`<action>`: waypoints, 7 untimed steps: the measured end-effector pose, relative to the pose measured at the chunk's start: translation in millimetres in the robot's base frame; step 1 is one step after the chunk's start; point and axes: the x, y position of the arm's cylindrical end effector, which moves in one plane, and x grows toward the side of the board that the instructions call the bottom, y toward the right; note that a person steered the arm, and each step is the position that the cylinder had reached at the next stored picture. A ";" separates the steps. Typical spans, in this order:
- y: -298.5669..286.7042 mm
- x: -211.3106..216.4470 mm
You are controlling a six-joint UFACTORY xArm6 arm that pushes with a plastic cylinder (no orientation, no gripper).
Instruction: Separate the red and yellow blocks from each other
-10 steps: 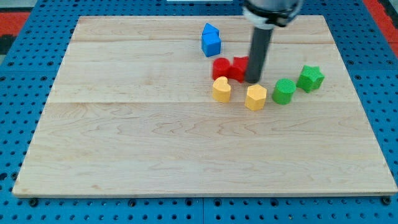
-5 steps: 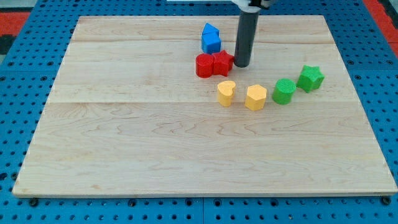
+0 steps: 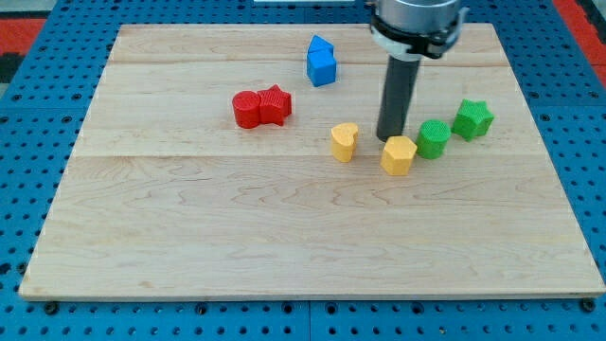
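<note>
The tip is seen resting on the tabletop, right at the top edge of the yellow hexagon; whether it touches that block cannot be told. No fingers are carried by the arm, only the dark rod, so nothing is clamped.

Two red blocks are found together towards the view's left of the rod: a red cylinder and, touching it on its right, a red star. Both lie well apart from the yellow blocks, nearer the view's top.

A yellow heart stands to the left of the tip, with a clear gap between it and the yellow hexagon. The tip is placed between these two yellow blocks but closer to the hexagon.

Just right of the yellow hexagon a green cylinder is seen, near it or touching it; which cannot be told. A green star lies just beyond, up and to the right.

Two blue blocks, a cube and a triangle touching behind it, sit near the view's top, apart from all the others.
</note>
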 end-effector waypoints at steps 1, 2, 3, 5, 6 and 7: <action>16.1 41.1; -5.7 54.7; -27.6 8.6; -98.9 -19.4; -161.0 -21.3; -182.9 4.8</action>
